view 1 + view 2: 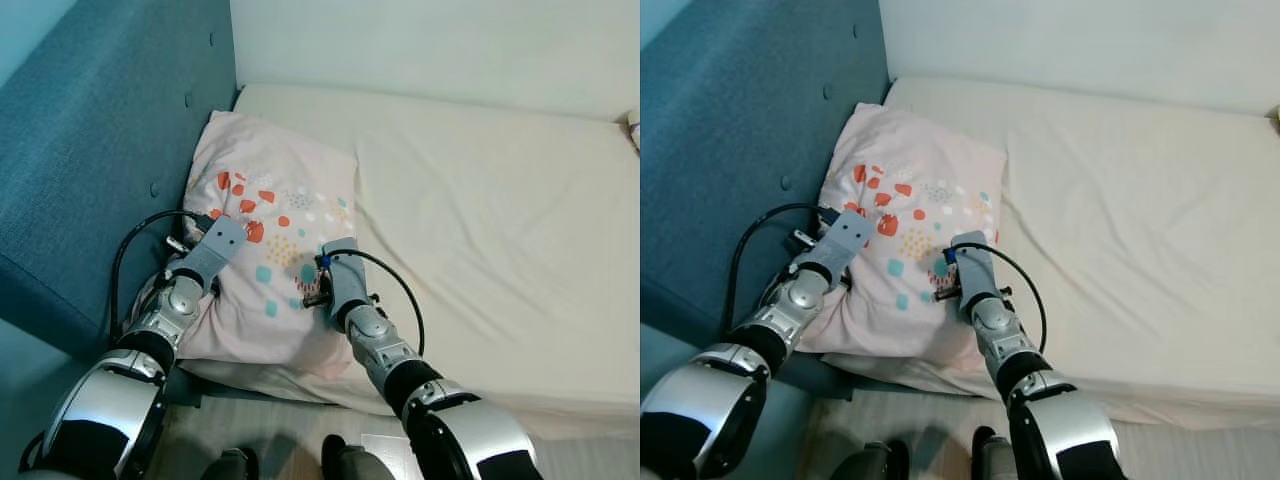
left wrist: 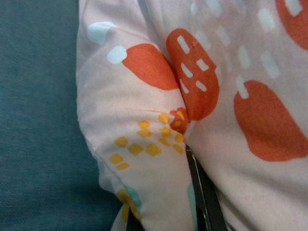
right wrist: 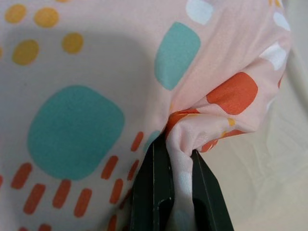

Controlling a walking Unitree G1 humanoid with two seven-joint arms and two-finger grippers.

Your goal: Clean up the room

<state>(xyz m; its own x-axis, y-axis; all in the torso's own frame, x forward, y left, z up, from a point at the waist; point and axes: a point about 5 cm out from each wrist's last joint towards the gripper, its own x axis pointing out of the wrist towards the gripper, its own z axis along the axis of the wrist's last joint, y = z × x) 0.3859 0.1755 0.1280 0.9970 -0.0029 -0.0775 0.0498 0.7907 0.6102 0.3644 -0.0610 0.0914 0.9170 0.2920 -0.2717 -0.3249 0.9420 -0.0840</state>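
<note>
Mattress point(image 1: 480, 230) under a cream sheet took up most of what I saw from the head camera, running to the pale wall point(image 1: 430, 45) at the far side. Teal upholstered headboard point(image 1: 90, 150) stood along the robot's left, button-tufted, touching the mattress edge. Pillow point(image 1: 270, 250) in pale pink with orange, teal and yellow patches lay at the head corner of the mattress, one side against the headboard, its near edge hanging slightly over the bed's front.

Both silver arms reached onto the pillow. Left gripper point(image 2: 190, 159) sat at the pillow's headboard side; in its wrist view I saw fabric bunched into a fold over one black finger point(image 2: 204, 192), and I could not tell how far the fingers stood apart. Right gripper point(image 3: 180, 161) was on the pillow's other side, near the sheet; its two black fingers point(image 3: 154, 187) were pinched closed on a ridge of pillowcase fabric. Black cables point(image 1: 135, 250) looped off each wrist.
</note>
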